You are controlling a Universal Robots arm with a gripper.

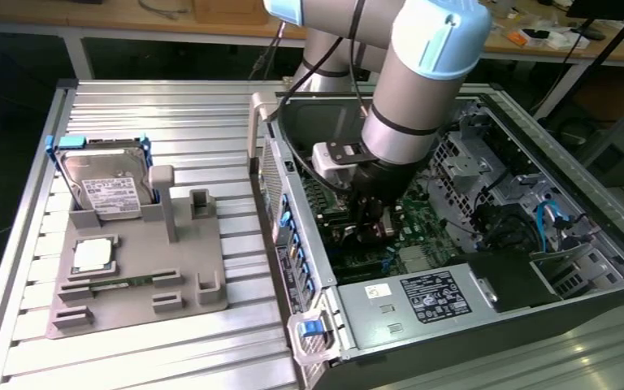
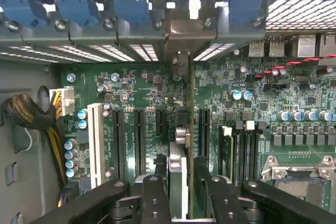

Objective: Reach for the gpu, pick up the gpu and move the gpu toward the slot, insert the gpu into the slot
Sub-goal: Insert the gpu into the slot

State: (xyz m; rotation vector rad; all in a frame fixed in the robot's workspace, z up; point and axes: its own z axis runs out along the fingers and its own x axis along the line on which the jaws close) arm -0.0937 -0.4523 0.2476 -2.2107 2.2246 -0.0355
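Green motherboard [image 2: 152,85] lies below; my gripper [image 2: 181,184] straddles the gpu [image 2: 182,145] edge-on, grip uncertain. I'd keep it vertical, pressing evenly into the slot.

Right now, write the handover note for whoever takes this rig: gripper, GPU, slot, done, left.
Gripper: down inside the open computer case, its fingers on either side of the gpu; grip or release cannot be told.
Gpu: upright, edge-on over the motherboard, its metal bracket at the case's rear wall.
Slot: beneath the card, hidden.
Done: pickup and carry to the slot.
Left: confirm the card is fully seated.
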